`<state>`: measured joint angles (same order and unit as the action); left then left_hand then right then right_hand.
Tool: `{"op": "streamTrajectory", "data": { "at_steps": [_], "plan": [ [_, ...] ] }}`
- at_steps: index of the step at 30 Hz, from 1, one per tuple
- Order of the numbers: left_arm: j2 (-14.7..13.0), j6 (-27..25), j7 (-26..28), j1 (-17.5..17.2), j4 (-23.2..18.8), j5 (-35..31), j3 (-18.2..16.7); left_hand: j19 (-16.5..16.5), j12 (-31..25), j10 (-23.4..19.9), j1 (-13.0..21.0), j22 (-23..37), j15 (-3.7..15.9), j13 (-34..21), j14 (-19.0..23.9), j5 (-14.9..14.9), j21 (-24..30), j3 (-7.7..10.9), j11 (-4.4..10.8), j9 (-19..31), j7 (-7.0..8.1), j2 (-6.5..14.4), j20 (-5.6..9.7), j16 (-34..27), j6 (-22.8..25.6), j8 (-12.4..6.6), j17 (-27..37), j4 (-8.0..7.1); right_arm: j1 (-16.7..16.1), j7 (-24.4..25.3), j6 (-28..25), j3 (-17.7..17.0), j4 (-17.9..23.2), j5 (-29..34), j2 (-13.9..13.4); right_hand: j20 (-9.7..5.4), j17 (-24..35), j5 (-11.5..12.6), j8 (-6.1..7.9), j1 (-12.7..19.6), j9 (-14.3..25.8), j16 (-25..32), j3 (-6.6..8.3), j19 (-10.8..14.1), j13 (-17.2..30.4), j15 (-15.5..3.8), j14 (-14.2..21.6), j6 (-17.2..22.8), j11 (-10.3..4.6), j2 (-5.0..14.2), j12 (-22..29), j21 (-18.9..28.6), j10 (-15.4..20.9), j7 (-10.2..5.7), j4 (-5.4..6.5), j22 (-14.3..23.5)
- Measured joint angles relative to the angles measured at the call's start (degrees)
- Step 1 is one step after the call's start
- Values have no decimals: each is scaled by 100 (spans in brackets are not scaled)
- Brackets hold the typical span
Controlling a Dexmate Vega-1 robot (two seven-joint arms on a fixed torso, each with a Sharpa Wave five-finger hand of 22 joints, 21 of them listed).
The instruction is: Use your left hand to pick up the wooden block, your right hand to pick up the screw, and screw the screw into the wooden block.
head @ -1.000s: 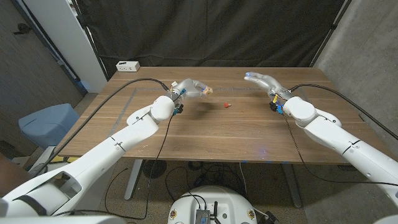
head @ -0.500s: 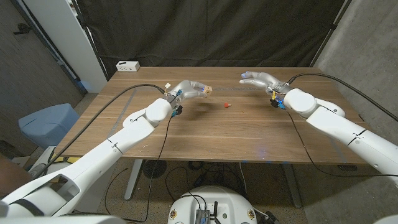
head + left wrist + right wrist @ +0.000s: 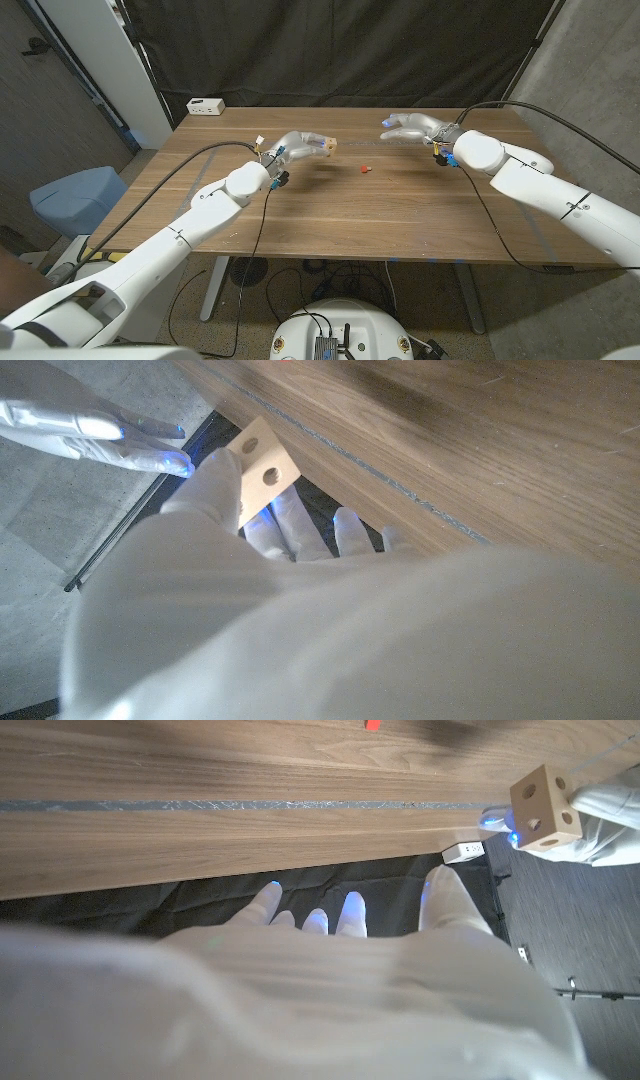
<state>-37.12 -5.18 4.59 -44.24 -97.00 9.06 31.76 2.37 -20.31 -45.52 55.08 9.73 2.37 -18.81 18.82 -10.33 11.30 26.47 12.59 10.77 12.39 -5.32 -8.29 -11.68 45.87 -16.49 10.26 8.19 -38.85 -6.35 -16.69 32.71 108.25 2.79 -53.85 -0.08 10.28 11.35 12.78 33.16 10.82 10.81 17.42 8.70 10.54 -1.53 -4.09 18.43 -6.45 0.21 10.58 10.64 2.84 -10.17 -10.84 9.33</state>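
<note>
My left hand point(image 3: 300, 144) holds the small pale wooden block point(image 3: 328, 146) at its fingertips above the table's back left-middle. In the left wrist view the block point(image 3: 262, 466) shows two holes, gripped by my left hand point(image 3: 250, 530). The red screw point(image 3: 365, 169) lies on the table between the hands, and its red end point(image 3: 371, 724) shows in the right wrist view. My right hand point(image 3: 412, 127) hovers open, fingers spread, above the table to the right of and beyond the screw. The right wrist view shows my right hand point(image 3: 350, 920) empty and the block point(image 3: 544, 809) across from it.
A white power strip point(image 3: 206, 105) sits at the table's point(image 3: 340, 215) back left corner. A black curtain hangs behind the table. A blue-grey chair point(image 3: 75, 195) stands off the table's left side. Cables run along both arms.
My right hand has moved left and toward the back of the table, closer to the screw. My left hand with the block has shifted slightly left. The screw has not moved.
</note>
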Motion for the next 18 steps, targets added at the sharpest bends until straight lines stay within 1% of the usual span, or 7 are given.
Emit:
{"op": "streamTrajectory", "data": {
  "at_steps": [1,2,6,10,13,16,18],
  "plan": [
    [-5,39,-14,-1,26,28,-5,0,0,0,-19,0,0,0,0,0,0,0,0,1,0,20,0,0,0,0,0,0,9,-14,-7,8,3,18,-2,0,0,0,0,45,0,0,33,0,0,0,0,21,0,-42,0,0,0,-21,1,0],
    [-9,56,-19,-2,42,42,-9,0,0,0,-30,0,0,1,0,0,0,0,0,1,0,30,0,0,0,0,4,0,55,-80,-44,45,20,104,-11,13,0,0,0,73,0,0,46,13,0,0,0,20,0,-11,0,0,0,-20,1,0],
    [-23,244,-88,-2,170,163,-32,0,0,0,-30,0,0,2,0,0,0,0,0,5,0,30,0,0,0,0,29,0,212,-297,-163,170,80,390,-26,31,0,0,44,172,0,0,46,31,0,20,20,40,0,-51,0,0,0,-40,1,0],
    [-26,408,-171,-1,266,282,-46,0,40,0,-30,22,0,2,0,0,0,0,0,5,3,30,0,0,3,0,28,0,404,-539,-268,328,133,682,-30,102,0,0,44,291,0,0,90,40,0,20,20,62,-31,-94,0,0,-30,-62,-2,1],
    [-27,482,-211,8,388,337,-71,0,40,0,-30,30,0,2,0,0,0,-5,0,4,22,30,0,0,22,1,28,-5,476,-682,-312,380,148,858,-30,102,0,0,44,345,0,0,130,40,-1,64,36,70,-27,-147,0,0,-34,-72,-11,1],
    [-23,669,-309,16,508,483,-95,0,40,0,-30,29,0,1,0,0,0,-25,0,4,23,30,0,0,22,1,28,-24,646,-878,-332,522,155,1088,-17,103,-1,0,44,420,27,0,137,41,-1,73,29,81,1,-163,0,0,-61,-122,-4,1],
    [-14,730,-343,20,594,536,-115,0,40,0,-30,29,0,-18,0,0,0,-53,0,4,23,30,0,0,22,1,28,-12,716,-997,-328,573,153,1237,-6,163,0,0,44,445,27,0,137,41,-1,73,29,81,1,-188,0,0,-61,-122,-4,1]
  ]
}}
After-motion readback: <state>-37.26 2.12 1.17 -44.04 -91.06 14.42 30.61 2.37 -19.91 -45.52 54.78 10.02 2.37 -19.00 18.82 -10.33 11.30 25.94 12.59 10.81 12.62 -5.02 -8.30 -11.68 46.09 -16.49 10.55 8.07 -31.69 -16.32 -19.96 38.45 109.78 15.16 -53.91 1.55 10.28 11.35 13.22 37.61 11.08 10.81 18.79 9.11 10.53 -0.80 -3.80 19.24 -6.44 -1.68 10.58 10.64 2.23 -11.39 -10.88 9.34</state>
